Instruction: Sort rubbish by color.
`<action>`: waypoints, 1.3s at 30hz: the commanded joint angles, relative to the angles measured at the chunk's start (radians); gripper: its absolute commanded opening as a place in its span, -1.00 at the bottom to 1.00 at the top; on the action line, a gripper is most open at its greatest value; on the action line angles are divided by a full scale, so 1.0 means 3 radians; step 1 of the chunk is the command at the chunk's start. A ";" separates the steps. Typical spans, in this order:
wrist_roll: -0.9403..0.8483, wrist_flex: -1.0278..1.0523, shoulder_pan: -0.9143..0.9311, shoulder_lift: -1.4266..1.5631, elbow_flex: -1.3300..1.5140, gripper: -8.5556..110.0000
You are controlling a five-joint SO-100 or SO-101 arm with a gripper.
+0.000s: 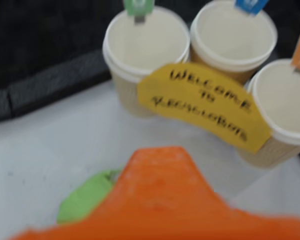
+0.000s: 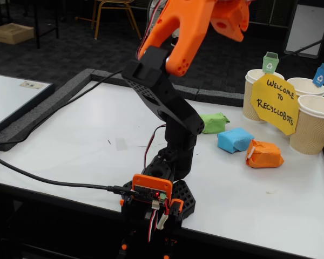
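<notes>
Fixed view: white table (image 2: 70,145), black foam edging at the far side. Arm base at the near edge, arm (image 2: 167,102) reaching up and right; the orange gripper (image 2: 229,19) is raised high near the top of the frame, well above everything. Cannot tell whether its jaws are apart or closed, and nothing shows in them.

Three lumps of rubbish lie on the table right of the arm, in a loose row. Green lump (image 2: 214,122) is farthest, partly hidden by the arm. Blue lump (image 2: 235,140) sits just beside it, nearer and to the right. Orange lump (image 2: 263,154) is nearest and rightmost, close to the blue one.

Three beige ribbed cups stand at the far right: green-tag cup (image 2: 255,102), blue-tag cup (image 2: 306,86), orange-tag cup (image 2: 313,127). A yellow sign (image 2: 275,103) stands in front of them, covering part of the cups.

Wrist view, blurry: an orange gripper part fills the bottom of the frame and hides part of the table. The green lump (image 1: 85,197) peeks out at its left. The three cups look empty, and the sign (image 1: 205,105) leans across them.
</notes>
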 commanded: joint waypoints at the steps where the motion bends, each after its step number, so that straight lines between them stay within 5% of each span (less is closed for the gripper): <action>1: -0.0026 -0.0123 0.0112 0.0020 -0.0399 -0.81; 26: -0.0061 -0.0414 0.0307 -0.0005 0.0087 -0.81; 39: -0.1038 -0.0706 0.0470 -0.0051 0.1018 -0.81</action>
